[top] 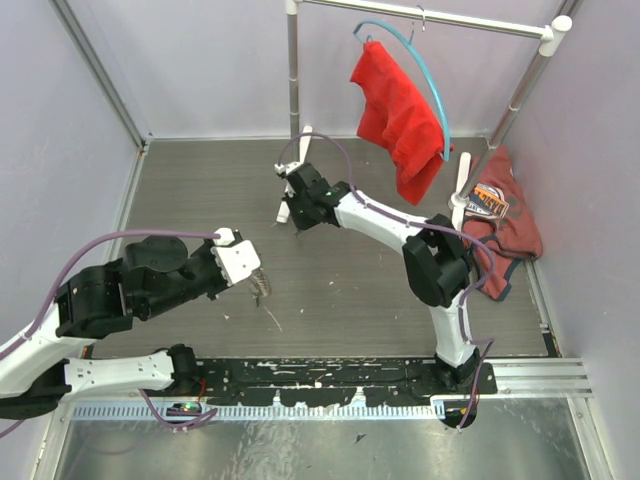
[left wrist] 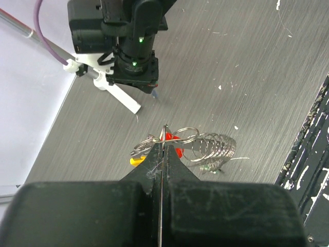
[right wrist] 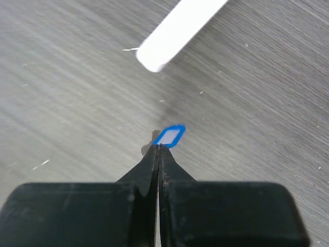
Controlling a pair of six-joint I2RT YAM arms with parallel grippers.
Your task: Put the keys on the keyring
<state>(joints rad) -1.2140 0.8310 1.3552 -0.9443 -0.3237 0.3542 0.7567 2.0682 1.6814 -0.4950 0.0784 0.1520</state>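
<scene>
My left gripper (left wrist: 163, 142) is shut on the thin grey wire of the keyring (left wrist: 186, 135), held well above the table. Around the ring hang a red tag (left wrist: 176, 142), a yellow tag (left wrist: 136, 161), a coil of wire loops (left wrist: 218, 146) and a small green piece (left wrist: 211, 164). From above, the bunch (top: 262, 288) shows at the left gripper (top: 255, 280). Farther back, my right gripper (right wrist: 158, 148) is shut on a blue-rimmed tag (right wrist: 170, 136), low over the table. The right gripper (top: 297, 222) stands next to the rack's white foot.
A white rack foot (right wrist: 180, 31) lies just beyond the right gripper. A metal clothes rack (top: 293, 70) carries a red cloth (top: 400, 120) on a light-blue hanger (top: 432, 80). A maroon shirt (top: 505, 225) lies at the right wall. Walls close in left and right.
</scene>
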